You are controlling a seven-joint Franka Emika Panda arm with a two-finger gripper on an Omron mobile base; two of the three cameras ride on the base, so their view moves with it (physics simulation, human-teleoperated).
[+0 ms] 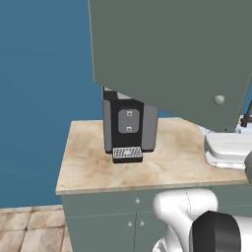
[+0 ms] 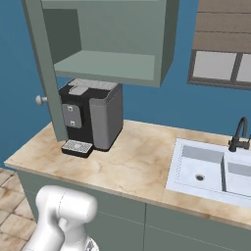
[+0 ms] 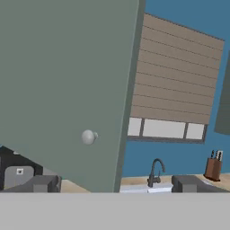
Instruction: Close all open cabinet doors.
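Cabinet door [image 2: 45, 63] open edge-on, above coffee machine [image 2: 91, 116].

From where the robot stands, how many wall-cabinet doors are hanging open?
1: the open cabinet door swings out over the counter, above the coffee machine, with its knob low. Others may lie out of frame.

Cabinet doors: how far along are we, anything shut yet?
Nothing looks done. The cabinet door above the coffee machine stands swung out, leaving the shelf exposed. In hand: the gripper is open, facing the door near its knob, contact unclear. Left: pushing it shut.
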